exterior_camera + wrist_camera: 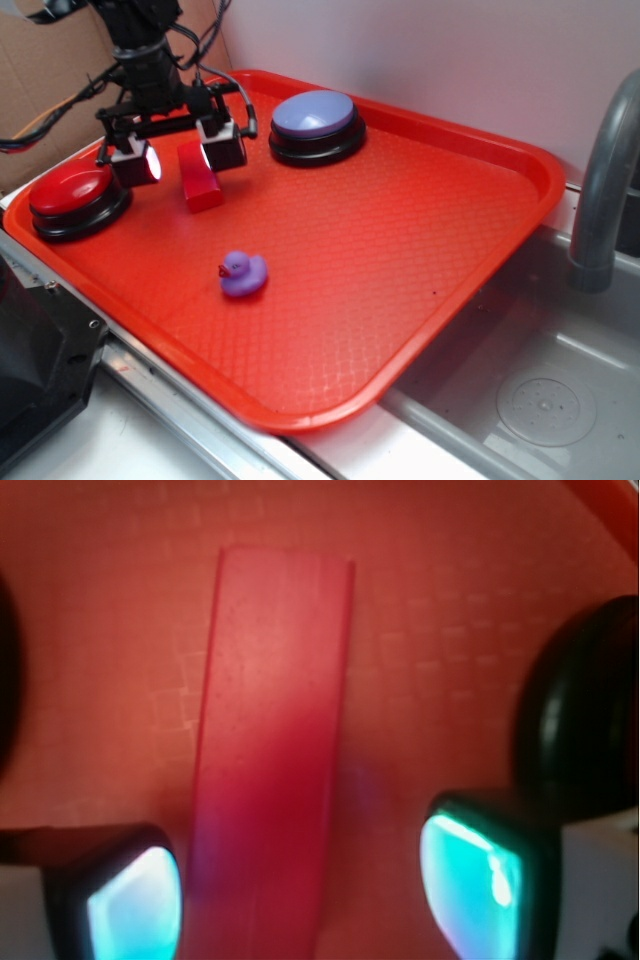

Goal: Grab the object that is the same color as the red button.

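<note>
Nearest to me sits the purple rubber duck [243, 273], loose on the big red tray [450, 290] and well clear of the arm, so it plays no part here. A little further in, the red block [200, 176] lies on the tray floor between the two buttons, and the gripper [180, 155] hangs right over it with its jaws spread wide, one pad on either side of the block; the wrist view shows the block [270, 750] close against one pad and a clear gap to the other, so nothing is pinched yet. That straddle looks set for a squeeze across the narrow width. The red button [72, 195] rests at the tray's left corner, the lavender-blue button [314, 122] beyond at the back. The tray's waffled plastic rests on a metal desk [190, 425] beside a sink [530, 400], with a grey faucet [600, 190] and pale wall behind.
</note>
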`<control>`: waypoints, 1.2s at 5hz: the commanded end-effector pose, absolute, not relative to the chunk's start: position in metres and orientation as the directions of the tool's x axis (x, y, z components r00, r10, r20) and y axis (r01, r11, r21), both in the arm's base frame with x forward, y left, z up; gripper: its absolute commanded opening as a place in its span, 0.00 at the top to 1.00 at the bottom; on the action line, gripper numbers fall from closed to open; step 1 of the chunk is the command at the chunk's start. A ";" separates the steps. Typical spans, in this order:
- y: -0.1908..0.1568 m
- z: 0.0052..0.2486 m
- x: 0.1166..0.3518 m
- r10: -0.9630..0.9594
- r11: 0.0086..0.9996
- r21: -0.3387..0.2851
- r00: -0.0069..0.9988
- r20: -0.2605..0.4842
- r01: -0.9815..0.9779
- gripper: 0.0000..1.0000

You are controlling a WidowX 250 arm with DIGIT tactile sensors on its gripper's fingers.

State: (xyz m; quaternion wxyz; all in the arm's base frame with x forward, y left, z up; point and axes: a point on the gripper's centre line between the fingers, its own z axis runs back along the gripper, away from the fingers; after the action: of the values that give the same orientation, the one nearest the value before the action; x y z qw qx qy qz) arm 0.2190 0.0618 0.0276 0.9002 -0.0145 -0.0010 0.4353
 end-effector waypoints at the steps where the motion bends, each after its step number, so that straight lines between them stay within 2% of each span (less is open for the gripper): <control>1: 0.060 0.016 0.219 0.774 0.633 -0.025 0.633 0.007 -0.774 0.00; 2: 0.058 0.013 0.214 0.758 0.652 -0.032 0.652 0.013 -0.758 1.00; 3: 0.058 0.049 0.213 0.675 0.737 -0.062 0.737 0.027 -0.673 1.00; 4: 0.055 0.098 0.210 0.478 0.873 -0.105 0.878 -0.001 -0.475 1.00; 5: 0.045 0.148 0.199 0.297 0.950 -0.102 0.955 -0.002 -0.296 1.00; 6: 0.033 0.188 0.201 0.104 0.991 -0.085 0.994 -0.025 -0.106 1.00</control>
State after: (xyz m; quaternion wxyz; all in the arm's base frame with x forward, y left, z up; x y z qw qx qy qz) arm 0.1977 0.0175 0.1723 0.9961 -0.0470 0.0340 0.0668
